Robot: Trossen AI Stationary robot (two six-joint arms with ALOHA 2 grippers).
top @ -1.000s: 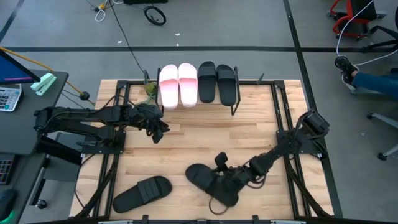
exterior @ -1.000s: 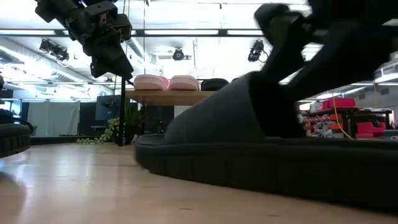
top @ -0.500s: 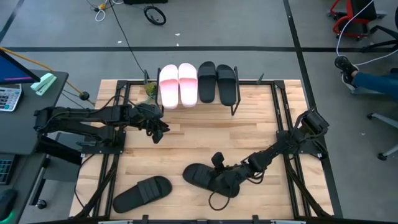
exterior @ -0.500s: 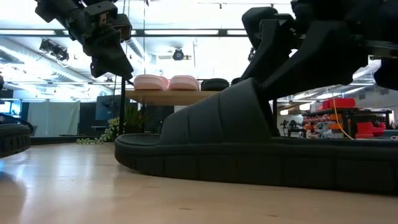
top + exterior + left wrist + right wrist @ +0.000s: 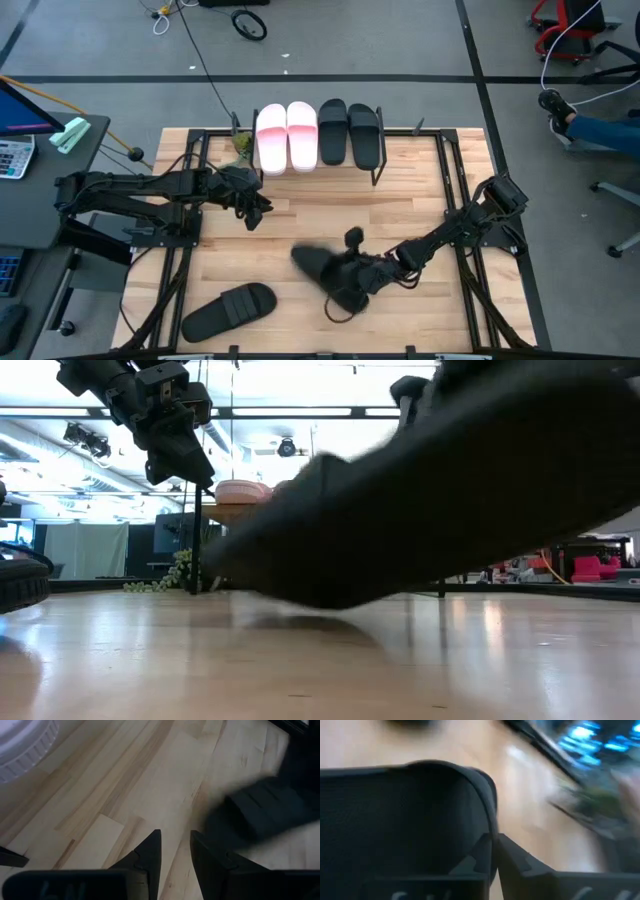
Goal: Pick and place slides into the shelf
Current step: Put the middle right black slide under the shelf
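Black foam fills most of the action: from the high view, the right gripper (image 5: 358,278) holds a black slide (image 5: 325,275) near the middle of the wooden table (image 5: 420,200), and the slide looks lifted and smeared by motion. Four slides, two pink (image 5: 287,137) and two black (image 5: 350,131), already sit side by side on the shelf (image 5: 378,172) at the far edge, and one more black slide (image 5: 228,308) lies flat near the front left corner. The left gripper (image 5: 254,212) hovers just in front of the shelf, waiting.

Low view: the carried slide is tilted, toe end down, clear of the tabletop (its shadow lies beneath it).

Left wrist view: the left fingers (image 5: 150,852) stand slightly apart around nothing, bare wood beyond them.

Right wrist view: the right fingers (image 5: 485,852) are pinched on the strap's edge.

A thin pinch on soft foam could slip as the slide swings, and the drooping toe might catch the shelf's front wire or nudge the shelved pairs
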